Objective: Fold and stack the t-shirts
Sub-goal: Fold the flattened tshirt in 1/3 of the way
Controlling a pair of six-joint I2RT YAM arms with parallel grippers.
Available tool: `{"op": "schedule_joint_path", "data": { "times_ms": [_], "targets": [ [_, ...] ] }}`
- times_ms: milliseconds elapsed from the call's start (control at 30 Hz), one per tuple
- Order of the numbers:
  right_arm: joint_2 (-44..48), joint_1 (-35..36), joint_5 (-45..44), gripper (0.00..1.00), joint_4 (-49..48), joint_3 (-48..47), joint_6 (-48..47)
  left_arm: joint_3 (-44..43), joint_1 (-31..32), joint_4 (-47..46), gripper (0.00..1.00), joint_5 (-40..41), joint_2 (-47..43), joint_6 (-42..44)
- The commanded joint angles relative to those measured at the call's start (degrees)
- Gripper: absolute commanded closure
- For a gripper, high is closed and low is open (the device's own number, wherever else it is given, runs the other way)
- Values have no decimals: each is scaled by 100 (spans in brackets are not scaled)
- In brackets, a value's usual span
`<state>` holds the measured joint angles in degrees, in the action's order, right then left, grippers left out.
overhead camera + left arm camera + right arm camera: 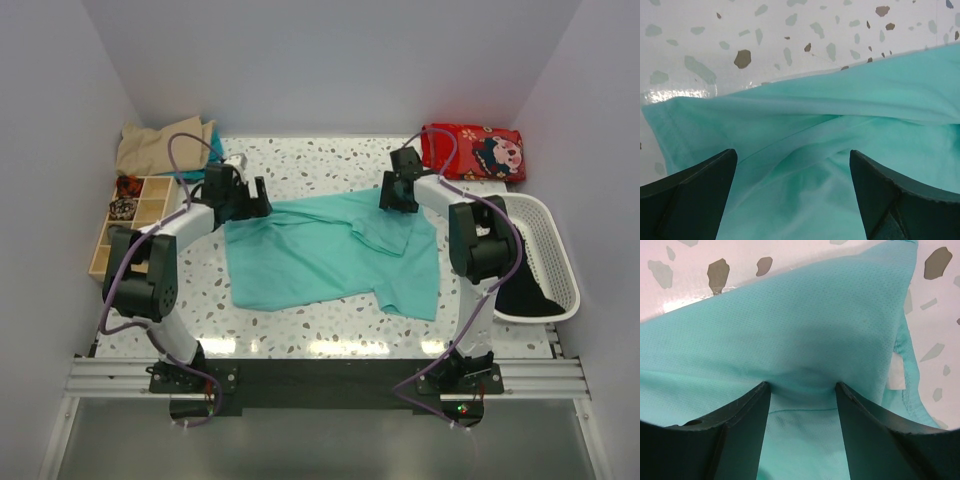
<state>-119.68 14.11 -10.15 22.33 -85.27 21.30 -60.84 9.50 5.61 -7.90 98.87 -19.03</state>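
A teal-green t-shirt (320,255) lies spread and rumpled on the speckled table, with one flap folded over near its right side. My left gripper (255,195) hovers at its far left corner, wide open. In the left wrist view the shirt's hem and folds (840,110) run between the spread jaws (792,152) without being pinched. My right gripper (398,200) is low at the shirt's far right part. Its jaws (801,385) stand apart, and the tips press into the teal fabric (805,330). A tan t-shirt (160,148) lies at the back left. A black garment (528,297) sits in the basket.
A white laundry basket (555,255) stands at the right edge. A red patterned bundle (472,150) lies at the back right. A wooden compartment tray (125,225) with small items sits along the left wall. Grey walls close in three sides.
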Motion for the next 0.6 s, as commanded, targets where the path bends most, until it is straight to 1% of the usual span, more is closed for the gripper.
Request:
{"op": "schedule_joint_path", "data": {
  "times_ms": [0, 33, 100, 133, 267, 367, 400, 467, 500, 567],
  "targets": [
    [-319, -49, 338, 41, 167, 2, -29, 440, -9, -463, 0, -746, -8, -320],
    [-319, -49, 365, 41, 167, 2, -21, 589, -9, -1012, 0, -852, 9, -478],
    [-319, -57, 374, 41, 158, 20, -47, 652, -9, -1332, 0, -1124, 132, -593],
    [-311, -49, 391, 41, 149, 20, -47, 670, -9, -1586, 0, -1169, 176, -680],
    [-363, -49, 487, 40, 140, 28, -56, 723, 0, -2011, 0, -1240, 370, -804],
    [-381, -49, 505, 40, 140, 55, -64, 723, 8, -1897, 0, -1179, 344, -752],
    [-390, -57, 497, 40, 132, 55, -65, 688, 8, -1592, 0, -1118, 317, -726],
    [-442, -49, 497, 40, 158, 37, -65, 652, 8, -1318, 0, -1073, 300, -655],
    [-468, -57, 462, 40, 184, -15, -65, 661, 8, -960, 0, -925, 265, -646],
    [-574, -83, 488, 40, 281, -103, -65, 679, 8, -571, 0, -696, 229, -585]
  ]
}}
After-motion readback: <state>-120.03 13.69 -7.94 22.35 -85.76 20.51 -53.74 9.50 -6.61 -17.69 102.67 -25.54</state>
